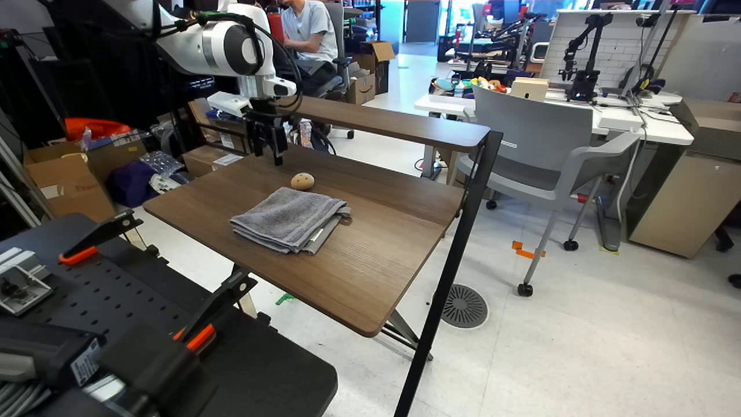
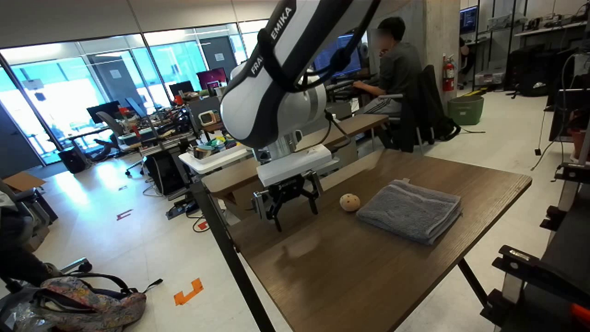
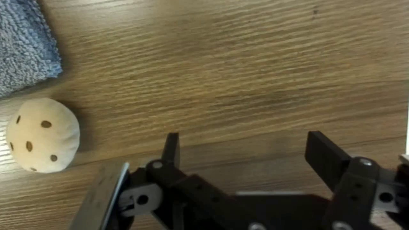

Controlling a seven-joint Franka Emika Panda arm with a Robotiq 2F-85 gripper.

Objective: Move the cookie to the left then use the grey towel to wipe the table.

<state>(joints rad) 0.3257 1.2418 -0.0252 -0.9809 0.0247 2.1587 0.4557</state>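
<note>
The cookie is a small round tan lump with dark brown spots. It lies on the brown wood-grain table close beside the folded grey towel. Cookie, towel and table also show in an exterior view. In the wrist view the cookie is at the left and a corner of the towel is at the upper left. My gripper is open and empty, pointing down over the table. It also shows in both exterior views, apart from the cookie.
A raised wooden shelf runs along one table edge, held by a black metal post. A dark bench with clamps stands near the opposite edge. A grey chair stands beyond the shelf. A seated person is in the background.
</note>
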